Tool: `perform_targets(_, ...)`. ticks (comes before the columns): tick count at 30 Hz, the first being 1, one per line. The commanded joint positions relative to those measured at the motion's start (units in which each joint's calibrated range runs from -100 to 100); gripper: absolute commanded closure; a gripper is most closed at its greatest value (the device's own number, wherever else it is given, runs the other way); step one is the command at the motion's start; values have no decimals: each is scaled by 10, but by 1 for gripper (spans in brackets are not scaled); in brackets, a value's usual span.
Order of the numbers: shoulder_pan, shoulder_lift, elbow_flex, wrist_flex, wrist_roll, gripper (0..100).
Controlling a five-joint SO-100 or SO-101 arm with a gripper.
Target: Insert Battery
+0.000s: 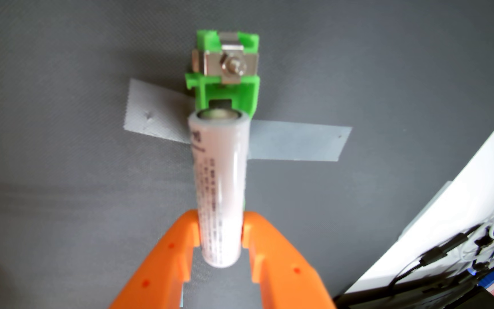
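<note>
A white cylindrical battery (220, 190) with small printed text stands lengthwise in the middle of the wrist view. My orange gripper (221, 228) is shut on its lower part, one finger on each side. The battery's far end, with a metal cap, points at a green plastic holder (228, 89). That holder carries a metal contact plate with a nut (232, 66) and is fixed to the grey mat by strips of grey tape (296, 142). The battery's tip overlaps the holder's lower opening in the picture; whether it touches cannot be told.
The grey mat (61, 178) fills most of the view. At the right runs a white table edge (447, 214), and beyond it lie black cables and boxes (462, 261).
</note>
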Motion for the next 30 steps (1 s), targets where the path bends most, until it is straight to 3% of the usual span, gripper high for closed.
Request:
perform_targets(1,3,-1,-4,-3,-1,99)
perform_targets(30,3,39,-9,-30,-1,99)
